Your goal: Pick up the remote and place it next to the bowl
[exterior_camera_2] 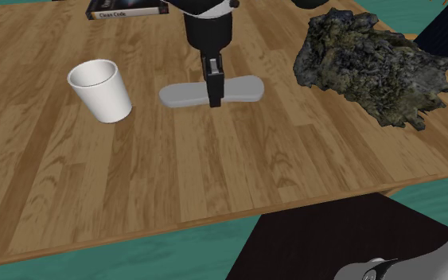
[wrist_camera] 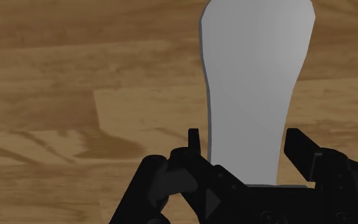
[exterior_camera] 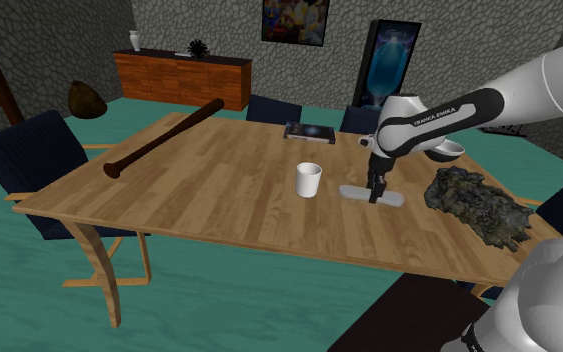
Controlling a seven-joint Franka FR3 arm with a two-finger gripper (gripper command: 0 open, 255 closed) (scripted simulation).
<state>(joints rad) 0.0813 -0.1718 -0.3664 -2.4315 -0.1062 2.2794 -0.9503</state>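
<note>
The remote (exterior_camera: 394, 198) is a flat pale grey bar lying level on the wooden table (exterior_camera: 199, 190), to the right of a white cup (exterior_camera: 310, 180). My black gripper (exterior_camera: 377, 190) comes straight down on its middle and is open around its narrow width. From the second exterior view the gripper (exterior_camera_2: 213, 95) straddles the remote (exterior_camera_2: 246, 87), whose ends stick out on both sides. In the wrist view the remote (wrist_camera: 254, 76) runs away from the gripper (wrist_camera: 244, 156), one finger (wrist_camera: 193, 143) on each side. A grey bowl (exterior_camera: 452, 150) sits just behind my hand.
A dark rocky lump (exterior_camera: 479, 205) lies close on the shoulder view's right of the remote, seen also from the second exterior view (exterior_camera_2: 369, 64). A book (exterior_camera: 309, 131) lies behind the cup (exterior_camera_2: 101, 90), and a long bat (exterior_camera: 164, 138) lies far left. Blue chairs (exterior_camera: 29, 155) ring the table.
</note>
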